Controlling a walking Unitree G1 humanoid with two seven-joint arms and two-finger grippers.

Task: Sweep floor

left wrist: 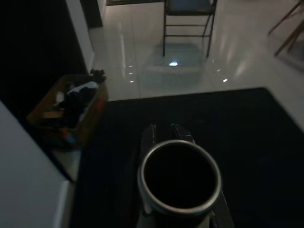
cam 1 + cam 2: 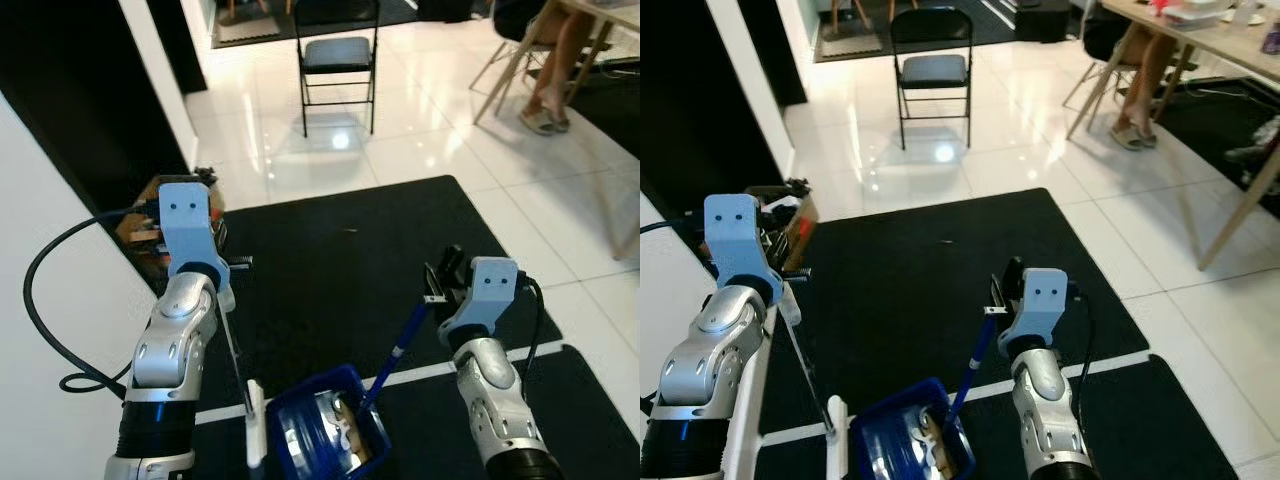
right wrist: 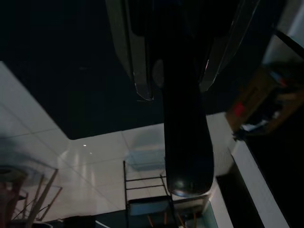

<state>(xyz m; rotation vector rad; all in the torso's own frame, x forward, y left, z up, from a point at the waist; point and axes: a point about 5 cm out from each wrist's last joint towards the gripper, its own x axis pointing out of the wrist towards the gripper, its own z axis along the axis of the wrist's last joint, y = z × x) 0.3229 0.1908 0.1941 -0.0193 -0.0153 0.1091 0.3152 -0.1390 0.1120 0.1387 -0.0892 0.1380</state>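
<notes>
The left gripper [image 1: 164, 135] is clamped on a thin grey metal broom handle [image 2: 236, 355] whose hollow round tube end [image 1: 179, 176] faces the wrist camera; the handle slants down to a white broom head [image 2: 255, 425] that rests on the black mat [image 2: 340, 260] close to its near edge. The right gripper [image 2: 440, 280] is closed around the blue dustpan handle [image 2: 398, 350], a straight blue stick with a dark rounded tip [image 3: 187, 171] poking past the fingers [image 3: 130, 57]. That stick runs down to the blue dustpan [image 2: 325, 425], a deep blue scoop with a shiny inside that holds a small heap of pale debris [image 2: 345, 430]. The dustpan sits on the mat just beside the broom head, on a white stripe [image 2: 440, 372] that crosses the mat's near part. A tiny speck [image 2: 350, 231] lies on the mat toward its far edge. Beyond that far edge is glossy white tile floor [image 2: 420, 120] with a black folding chair [image 2: 336, 60]. Off the mat's far left corner stands a brown box [image 1: 66, 111] of clutter. At the far right a person's legs [image 2: 555, 70] show beside a wooden table [image 2: 1210, 40]
</notes>
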